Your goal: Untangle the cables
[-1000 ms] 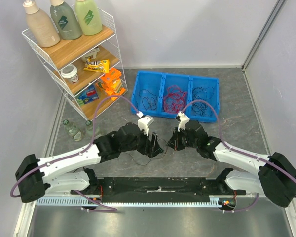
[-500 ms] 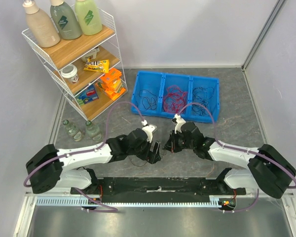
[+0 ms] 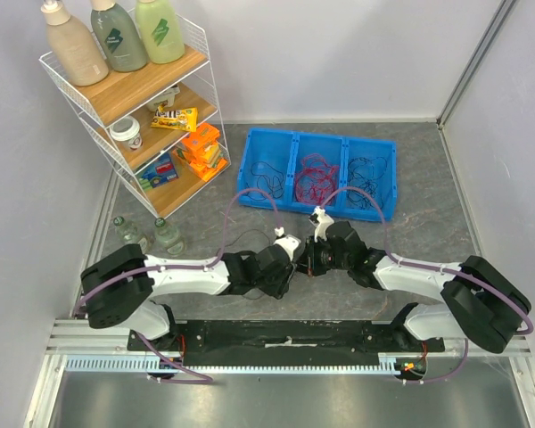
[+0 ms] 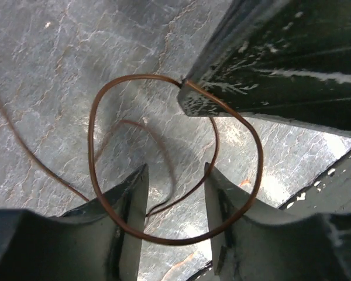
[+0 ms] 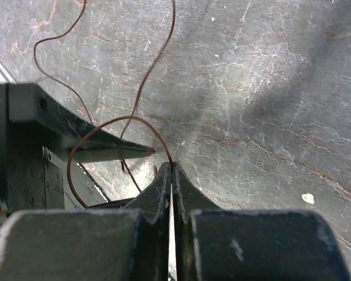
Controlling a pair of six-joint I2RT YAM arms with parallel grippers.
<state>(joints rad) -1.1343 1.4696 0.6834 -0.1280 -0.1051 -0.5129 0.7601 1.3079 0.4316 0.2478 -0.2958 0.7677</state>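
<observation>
The right end effector (image 5: 171, 170) has its fingers pressed together, pinching one hair-thin reddish-brown cable (image 5: 128, 117) right at the tips. From there the strand curls into an open loop and trails away over the grey tabletop (image 3: 428, 236). The left end effector (image 4: 175, 193) faces it almost tip to tip with its jaws spread; the same loop (image 4: 89, 137) lies across both fingers, and whether it touches them cannot be told. Both meet near the middle of the tabletop, just short of the blue tray (image 3: 316, 135), which holds more cables in three compartments (black clumps (image 3: 266, 178) in the outer two, a red clump (image 3: 315, 178) in the middle). Bare surface lies to the right – a wire shelf rack (image 3: 143, 107) and bottles (image 3: 129, 234) crowd the left edge.
</observation>
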